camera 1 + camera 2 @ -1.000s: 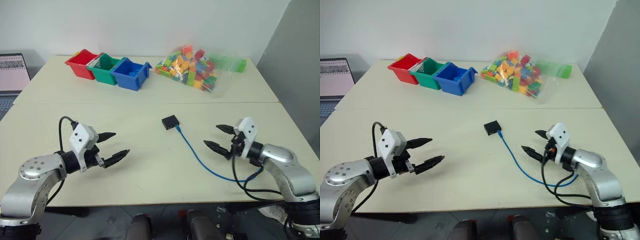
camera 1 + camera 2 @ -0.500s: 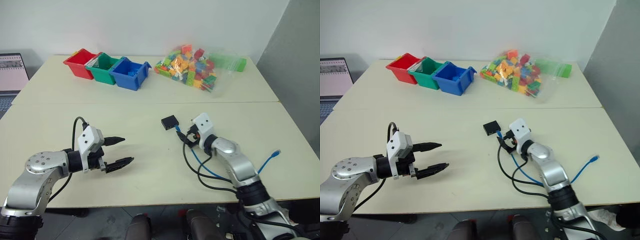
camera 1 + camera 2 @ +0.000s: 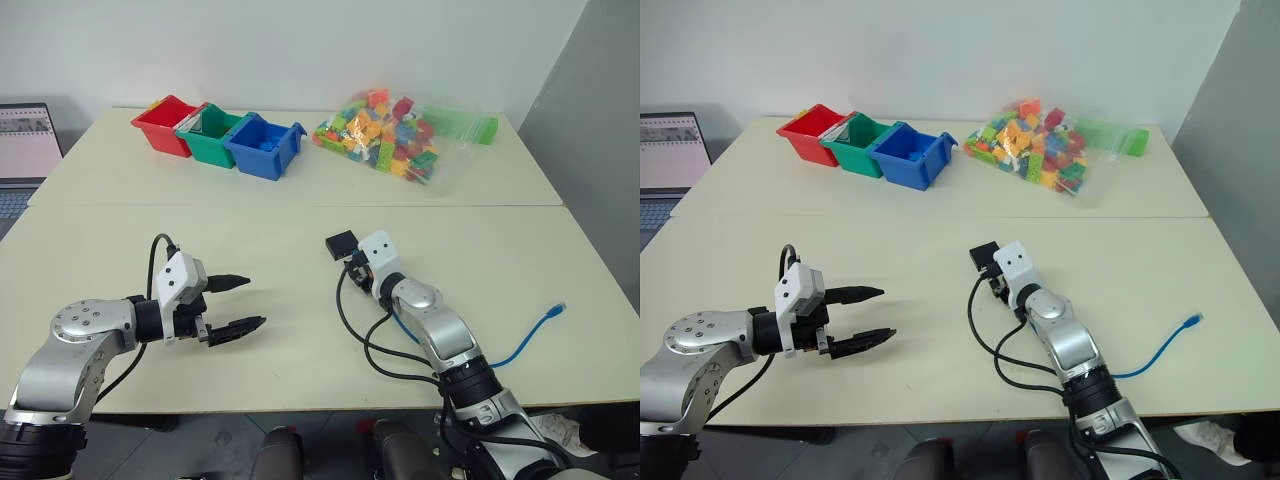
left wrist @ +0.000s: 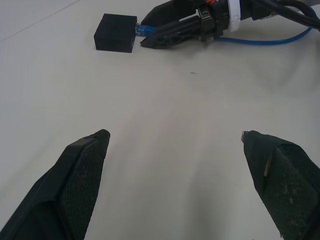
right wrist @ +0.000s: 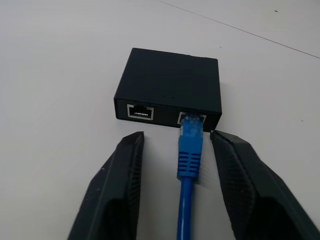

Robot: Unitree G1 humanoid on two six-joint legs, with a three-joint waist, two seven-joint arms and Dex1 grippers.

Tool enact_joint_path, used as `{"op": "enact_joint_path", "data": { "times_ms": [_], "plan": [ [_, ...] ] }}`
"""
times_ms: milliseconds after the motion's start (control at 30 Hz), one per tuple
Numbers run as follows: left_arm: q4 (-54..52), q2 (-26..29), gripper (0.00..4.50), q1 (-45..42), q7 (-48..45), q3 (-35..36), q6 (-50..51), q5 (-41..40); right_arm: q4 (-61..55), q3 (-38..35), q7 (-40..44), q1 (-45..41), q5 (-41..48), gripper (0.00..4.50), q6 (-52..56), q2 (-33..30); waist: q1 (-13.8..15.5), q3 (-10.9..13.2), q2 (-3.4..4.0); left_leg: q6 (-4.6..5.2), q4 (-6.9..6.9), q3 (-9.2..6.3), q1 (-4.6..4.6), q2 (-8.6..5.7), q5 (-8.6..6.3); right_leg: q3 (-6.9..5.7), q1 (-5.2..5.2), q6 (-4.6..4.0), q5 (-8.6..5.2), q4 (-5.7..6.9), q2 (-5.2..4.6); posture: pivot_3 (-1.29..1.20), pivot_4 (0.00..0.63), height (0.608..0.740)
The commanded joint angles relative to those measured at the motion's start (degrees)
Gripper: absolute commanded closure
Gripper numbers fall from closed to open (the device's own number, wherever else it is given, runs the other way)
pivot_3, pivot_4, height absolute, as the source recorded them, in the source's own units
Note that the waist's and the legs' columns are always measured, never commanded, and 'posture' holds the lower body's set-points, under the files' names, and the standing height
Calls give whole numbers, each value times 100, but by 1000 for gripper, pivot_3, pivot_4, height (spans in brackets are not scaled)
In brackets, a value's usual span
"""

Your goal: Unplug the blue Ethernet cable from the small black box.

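Blue Ethernet cable, one; small black box, one

The small black box lies flat mid-table, two ports on one side; the blue Ethernet cable sits plugged in, trailing toward the table's right edge.

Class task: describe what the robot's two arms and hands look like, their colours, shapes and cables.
Both arms are rounded silver-grey metal with black joints. Each ends in a white, boxy wrist block, the right one marked with two dark dots, and a hand of two tapered black fingers: left hand, right hand. The finger pads are finely textured. Black cables loop from each wrist.
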Motion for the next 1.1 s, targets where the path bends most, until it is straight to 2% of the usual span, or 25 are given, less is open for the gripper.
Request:
{"op": "enact_joint_path", "data": {
  "times_ms": [33, 133, 200, 300, 433, 633, 767, 1000, 1100],
  "plan": [
    [48, -111, 0, -147, 161, 231, 102, -241, -321, -47, -1, 48, -158, 3226, 65, -186, 3, 0, 0, 0, 0, 0, 0, 0, 0, 0, 0, 0, 0, 0, 0, 0, 150, 740],
    [145, -184, 0, -361, 352, 359, 854, -713, -421, 48, 280, 52, -174, 3994, -197, -373, 9, 0, 0, 0, 1, -1, -1, -1, 0, -4, 1, 0, 0, 0, 0, 0, 150, 740],
    [174, -217, 0, -518, 411, 471, 1305, -1081, -560, 187, 639, 62, -143, 4328, -523, -562, -4, 0, -1, 0, 1, -1, -1, 0, 0, -6, 0, 1, 0, -1, 1, 0, 150, 740],
    [236, -195, 0, -801, 316, 548, 2084, -1731, -754, 412, 1373, 69, -58, 4342, -1158, -973, -20, 2, -2, 0, 0, 0, -1, 0, 0, -7, 0, 1, 0, -1, 3, 0, 150, 740],
    [505, -49, 0, -1232, -78, 210, 2854, -2110, -926, 721, 2596, -171, -70, 4342, -3164, -1760, -23, 10, 0, 0, 0, 0, -1, -1, 0, -10, 1, 1, -1, -1, 5, 0, 150, 740],
    [469, -42, 0, -1815, -240, 69, 3619, -2614, -763, 752, 3566, -589, 191, 4344, -4943, -2153, -22, 14, -4, 0, 1, -6, 0, 3, 0, -13, 3, 1, 0, 0, 10, 0, 150, 740],
    [327, -129, 0, -1920, -228, 16, 3935, -2875, -707, 743, 3871, -775, 222, 4345, -5312, -2195, -22, 14, -4, 0, 3, -3, 1, 2, 0, -9, 5, 0, 0, 0, 9, 0, 150, 740],
    [150, -178, 0, -1863, -166, -26, 4037, -2975, -692, 620, 4033, -907, 348, 4345, -5183, -2131, -4, 14, -4, -1, 5, -7, 3, 1, 1, -11, 7, -3, 2, 5, 6, 0, 150, 740],
    [217, -172, 494, -1870, -128, -2, 4124, -3017, -645, 584, 4014, -943, 325, 4346, -5146, -2109, -4, 14, -4, -1, 5, -7, 3, 1, 1, -11, 7, -3, 2, 6, 6, 0, 150, 740]
  ]
}}
